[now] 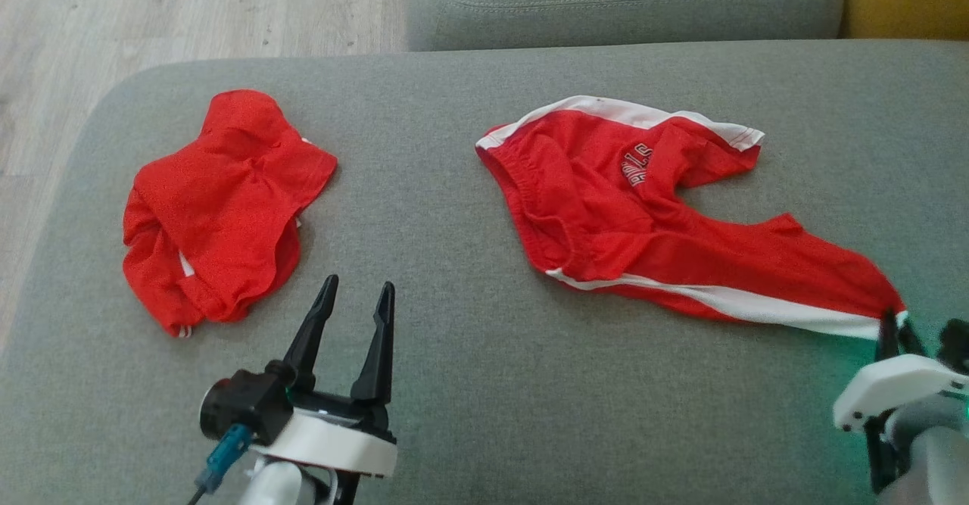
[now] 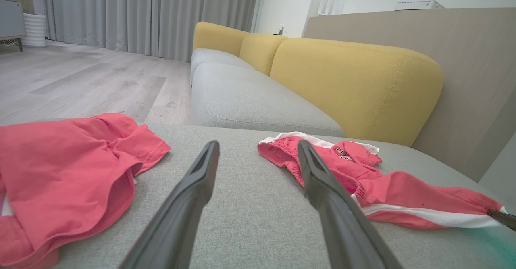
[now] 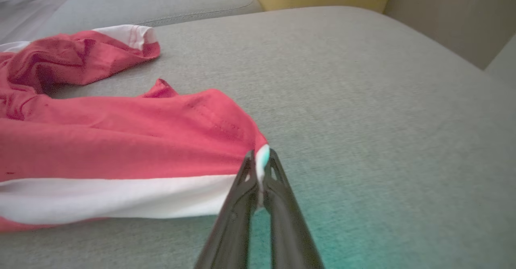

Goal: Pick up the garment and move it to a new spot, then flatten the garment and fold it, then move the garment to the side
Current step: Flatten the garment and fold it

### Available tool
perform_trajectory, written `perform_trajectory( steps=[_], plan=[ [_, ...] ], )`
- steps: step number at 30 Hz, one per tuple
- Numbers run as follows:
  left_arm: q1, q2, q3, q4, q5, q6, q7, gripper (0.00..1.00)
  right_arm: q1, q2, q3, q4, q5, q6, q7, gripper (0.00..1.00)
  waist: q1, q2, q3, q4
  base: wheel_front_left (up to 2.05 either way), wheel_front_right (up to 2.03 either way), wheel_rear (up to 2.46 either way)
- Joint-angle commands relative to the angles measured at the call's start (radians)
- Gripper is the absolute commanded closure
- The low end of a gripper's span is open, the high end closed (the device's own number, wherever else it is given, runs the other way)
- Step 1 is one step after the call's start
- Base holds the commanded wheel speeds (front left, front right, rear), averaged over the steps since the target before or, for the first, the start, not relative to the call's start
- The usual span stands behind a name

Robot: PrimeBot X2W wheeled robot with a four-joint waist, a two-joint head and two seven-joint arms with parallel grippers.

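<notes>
Left claw (image 1: pixel 359 284) sits spread and idle up front over the big grey sofa seat (image 1: pixel 484 384), where the garment (image 1: pixel 606 210) lies crumpled right of centre, while right claw (image 3: pixel 261 155) is pinching its white-striped corner tight, I'd guess to drag it somewhere new.

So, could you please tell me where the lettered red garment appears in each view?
Head view: garment right of centre, stretching lower right, corner in the right gripper's shut jaws.
Left wrist view: garment in the right half, on the grey cushion.
Right wrist view: garment in the left half, reaching the centre.
Shared landmark: its white stripe.
</notes>
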Motion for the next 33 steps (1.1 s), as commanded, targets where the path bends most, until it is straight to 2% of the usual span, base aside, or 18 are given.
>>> perform_trajectory(
  steps=[1, 5, 10, 17, 23, 33],
  plan=[
    [-0.01, 0.0, 0.031, -0.031, 0.006, 0.002, -0.006, 0.0, -0.015, -0.005, 0.018, -0.055, -0.016, -0.001, -0.008, 0.0, 0.0001, 0.0, 0.0, -0.001, 0.0, 0.0, 0.0],
    [-0.009, -0.001, 0.02, -0.028, 0.002, 0.002, -0.006, 0.0, -0.019, -0.005, 0.104, -0.108, 0.049, -0.001, -0.075, 0.0, 0.0001, 0.0, -0.001, 0.007, 0.0, 0.0, 0.0],
    [-0.009, -0.002, 0.016, -0.02, 0.001, 0.002, -0.006, 0.0, 0.02, -0.005, 0.357, -0.214, 0.19, -0.001, -0.139, 0.0, 0.0001, 0.0, -0.009, 0.035, 0.0, 0.0, 0.0],
    [-0.012, -0.002, 0.002, -0.02, 0.003, 0.002, -0.006, 0.0, 0.106, -0.005, 0.595, -0.354, 0.24, -0.001, -0.154, 0.0, 0.0001, 0.0, 0.001, 0.083, 0.0, 0.0, 0.0],
    [-0.031, -0.003, -0.003, -0.02, -0.017, 0.002, -0.006, 0.0, 0.117, -0.006, 0.705, -0.354, 0.179, -0.001, -0.156, 0.0, 0.0001, 0.0, 0.033, 0.137, 0.0, 0.0, 0.0],
    [-0.057, -0.003, -0.03, -0.015, -0.021, 0.002, -0.006, 0.0, 0.02, -0.04, 0.778, -0.209, 0.123, -0.001, -0.127, 0.0, 0.0001, 0.0, 0.089, 0.192, 0.0, 0.0, 0.0]
  ],
)
